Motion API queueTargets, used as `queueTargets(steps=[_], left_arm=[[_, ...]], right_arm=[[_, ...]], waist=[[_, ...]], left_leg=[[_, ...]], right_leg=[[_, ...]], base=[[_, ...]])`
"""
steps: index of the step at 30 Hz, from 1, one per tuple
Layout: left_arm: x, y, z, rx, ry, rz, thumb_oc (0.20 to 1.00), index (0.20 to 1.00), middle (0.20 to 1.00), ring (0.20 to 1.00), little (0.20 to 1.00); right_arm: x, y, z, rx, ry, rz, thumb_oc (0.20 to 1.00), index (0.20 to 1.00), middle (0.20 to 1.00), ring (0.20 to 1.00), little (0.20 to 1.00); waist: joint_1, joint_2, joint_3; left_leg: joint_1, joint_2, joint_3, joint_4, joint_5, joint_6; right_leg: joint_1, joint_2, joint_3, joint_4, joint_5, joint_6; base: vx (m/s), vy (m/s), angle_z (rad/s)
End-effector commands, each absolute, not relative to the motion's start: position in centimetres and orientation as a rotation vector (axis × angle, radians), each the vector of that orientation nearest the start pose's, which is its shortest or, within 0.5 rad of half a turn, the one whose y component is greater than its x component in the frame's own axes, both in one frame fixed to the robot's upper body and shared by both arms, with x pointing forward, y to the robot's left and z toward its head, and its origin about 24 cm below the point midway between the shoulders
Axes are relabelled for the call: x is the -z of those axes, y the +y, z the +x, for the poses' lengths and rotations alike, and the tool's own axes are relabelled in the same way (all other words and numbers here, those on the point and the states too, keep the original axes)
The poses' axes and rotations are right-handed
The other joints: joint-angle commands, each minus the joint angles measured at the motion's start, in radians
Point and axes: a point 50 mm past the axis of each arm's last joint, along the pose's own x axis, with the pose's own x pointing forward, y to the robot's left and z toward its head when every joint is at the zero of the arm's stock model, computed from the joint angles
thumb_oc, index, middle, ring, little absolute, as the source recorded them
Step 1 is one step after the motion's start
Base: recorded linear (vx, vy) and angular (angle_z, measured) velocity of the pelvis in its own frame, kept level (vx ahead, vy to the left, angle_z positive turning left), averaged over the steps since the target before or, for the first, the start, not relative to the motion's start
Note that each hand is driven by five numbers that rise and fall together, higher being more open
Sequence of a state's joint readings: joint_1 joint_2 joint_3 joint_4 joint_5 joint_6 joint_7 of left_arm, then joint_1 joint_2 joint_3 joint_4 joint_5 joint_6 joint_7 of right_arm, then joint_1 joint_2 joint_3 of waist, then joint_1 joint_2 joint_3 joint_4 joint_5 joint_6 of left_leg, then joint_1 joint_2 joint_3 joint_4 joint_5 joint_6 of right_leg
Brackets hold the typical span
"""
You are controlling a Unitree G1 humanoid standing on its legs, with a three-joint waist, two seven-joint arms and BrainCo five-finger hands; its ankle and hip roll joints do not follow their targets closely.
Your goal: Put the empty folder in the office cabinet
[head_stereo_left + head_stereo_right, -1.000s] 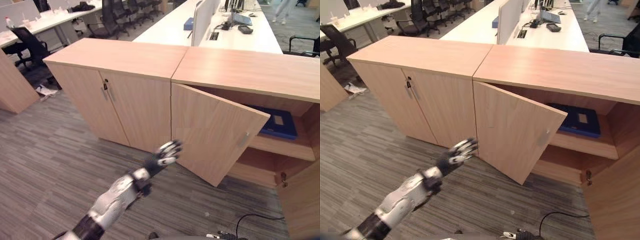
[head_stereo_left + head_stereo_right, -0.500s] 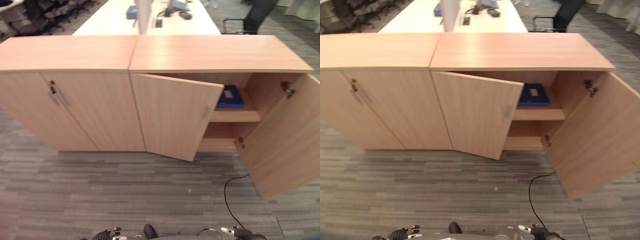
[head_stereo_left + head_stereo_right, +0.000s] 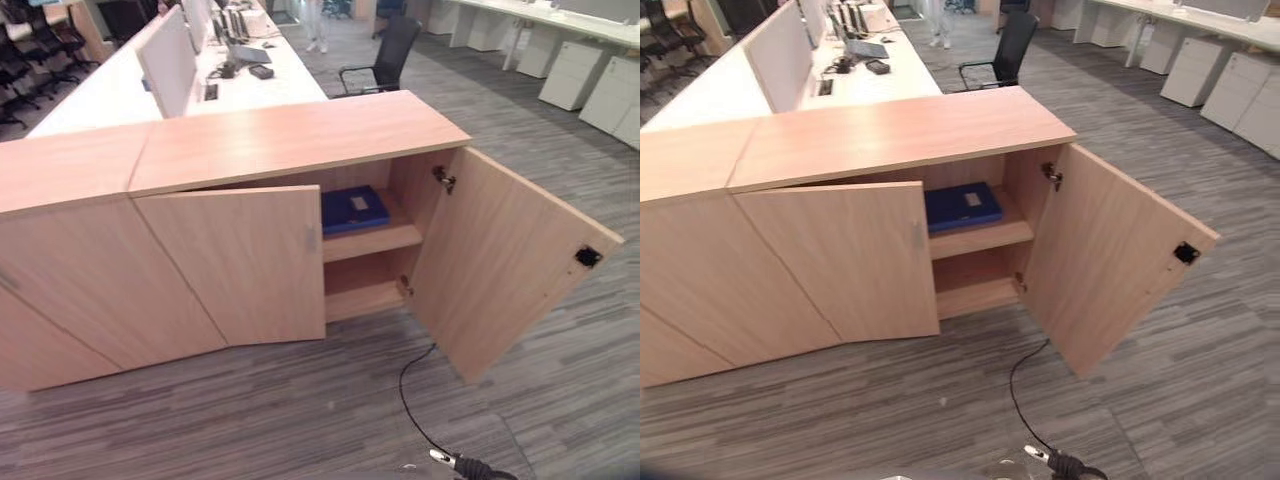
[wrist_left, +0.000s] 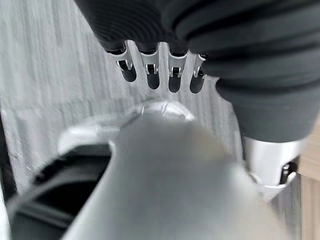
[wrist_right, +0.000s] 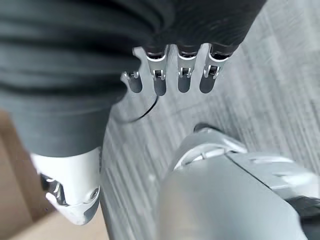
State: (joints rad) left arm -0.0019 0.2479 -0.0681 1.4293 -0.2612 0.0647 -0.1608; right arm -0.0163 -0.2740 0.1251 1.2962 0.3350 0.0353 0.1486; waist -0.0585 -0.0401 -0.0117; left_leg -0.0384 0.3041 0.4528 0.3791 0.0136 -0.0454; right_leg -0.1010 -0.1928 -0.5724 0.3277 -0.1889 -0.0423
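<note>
Folder (image 3: pixel 353 209) lies flat on upper shelf of cabinet (image 3: pixel 300 135), doors ajar. Placement looks done; doors unshut. Left hand (image 4: pixel 160 75) and right hand (image 5: pixel 170 75) relaxed, holding nothing.

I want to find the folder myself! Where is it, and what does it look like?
Find the long wooden office cabinet, then its right end, where one door swings wide open. Look at the upper shelf inside. The folder lies flat there: dark blue with a small pale label on top, the only blue thing among all the light wood.
</note>
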Motion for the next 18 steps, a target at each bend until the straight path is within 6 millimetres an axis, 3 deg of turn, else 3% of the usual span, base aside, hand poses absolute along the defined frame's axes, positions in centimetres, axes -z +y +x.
queueTargets(steps=[1,2,4,5,7,8,10,11,18], left_arm=[[16.5,24.9,6.3,-0.256,1.346,-0.091,1.000,1.000,1.000,1.000,1.000],[16.4,25.0,6.4,-0.266,1.332,-0.096,1.000,1.000,1.000,1.000,1.000],[16.4,25.0,6.4,-0.268,1.329,-0.102,1.000,1.000,1.000,1.000,1.000],[16.4,25.1,6.0,-0.279,1.329,-0.097,1.000,1.000,1.000,1.000,1.000],[16.4,25.1,5.9,-0.278,1.330,-0.094,1.000,1.000,1.000,1.000,1.000],[16.4,25.4,5.6,-0.285,1.328,-0.082,1.000,1.000,1.000,1.000,1.000],[16.4,25.5,5.5,-0.288,1.325,-0.077,1.000,1.000,1.000,1.000,1.000],[16.2,26.3,5.3,-0.301,1.326,-0.044,1.000,1.000,1.000,1.000,1.000],[16.2,26.8,3.6,-0.330,1.348,-0.032,1.000,1.000,1.000,1.000,1.000]], right_arm=[[15.8,-23.8,10.3,0.160,1.213,0.105,1.000,1.000,1.000,1.000,1.000],[15.8,-23.5,10.7,0.142,1.194,0.093,1.000,1.000,1.000,1.000,1.000],[15.7,-23.4,10.9,0.134,1.187,0.088,1.000,1.000,1.000,1.000,1.000],[15.7,-23.4,11.1,0.121,1.172,0.068,1.000,1.000,1.000,1.000,1.000],[15.6,-23.5,11.2,0.118,1.168,0.060,1.000,1.000,1.000,1.000,1.000],[15.2,-24.0,11.9,0.115,1.133,0.024,1.000,1.000,1.000,1.000,1.000],[15.0,-24.1,12.4,0.112,1.116,0.007,1.000,1.000,1.000,1.000,1.000],[13.3,-28.3,13.7,0.202,1.083,-0.018,1.000,1.000,1.000,1.000,1.000],[11.5,-28.4,17.1,0.192,0.922,-0.128,1.000,1.000,1.000,1.000,1.000]], waist=[[0.035,-0.020,0.063],[0.053,-0.020,0.065],[0.063,-0.017,0.066],[0.081,-0.008,0.070],[0.086,-0.003,0.070],[0.098,0.007,0.073],[0.103,0.010,0.073],[0.114,0.007,0.070],[0.114,0.021,0.026]], left_leg=[[-0.081,-0.101,-0.080,-0.027,-0.115,-0.012],[-0.130,-0.141,-0.136,-0.063,-0.094,-0.009],[-0.151,-0.166,-0.175,-0.083,-0.080,-0.008],[-0.179,-0.210,-0.252,-0.128,-0.041,-0.016],[-0.177,-0.225,-0.275,-0.158,-0.024,-0.018],[-0.185,-0.241,-0.307,-0.200,0.012,-0.021],[-0.189,-0.247,-0.315,-0.217,0.028,-0.022],[-0.198,-0.253,-0.324,-0.222,0.036,-0.025],[-0.085,-0.290,-0.295,-0.346,0.037,0.015]], right_leg=[[0.106,0.000,0.031,-0.202,0.106,0.067],[0.119,0.024,0.058,-0.219,0.101,0.065],[0.128,0.038,0.074,-0.228,0.101,0.064],[0.141,0.063,0.109,-0.242,0.096,0.067],[0.148,0.070,0.121,-0.245,0.095,0.068],[0.164,0.085,0.144,-0.250,0.090,0.070],[0.169,0.092,0.152,-0.251,0.089,0.070],[0.179,0.098,0.155,-0.253,0.085,0.070],[0.190,0.083,0.185,-0.239,0.076,0.103]], base=[[0.14,-0.072,-0.34],[0.11,-0.042,-0.26],[0.12,-0.012,-0.44],[0.12,-0.001,-0.58],[0.13,0.024,-0.74],[0.13,0.035,-0.81],[0.10,0.025,-0.44],[0.08,0.014,-0.34],[0.13,0.129,-0.20]])
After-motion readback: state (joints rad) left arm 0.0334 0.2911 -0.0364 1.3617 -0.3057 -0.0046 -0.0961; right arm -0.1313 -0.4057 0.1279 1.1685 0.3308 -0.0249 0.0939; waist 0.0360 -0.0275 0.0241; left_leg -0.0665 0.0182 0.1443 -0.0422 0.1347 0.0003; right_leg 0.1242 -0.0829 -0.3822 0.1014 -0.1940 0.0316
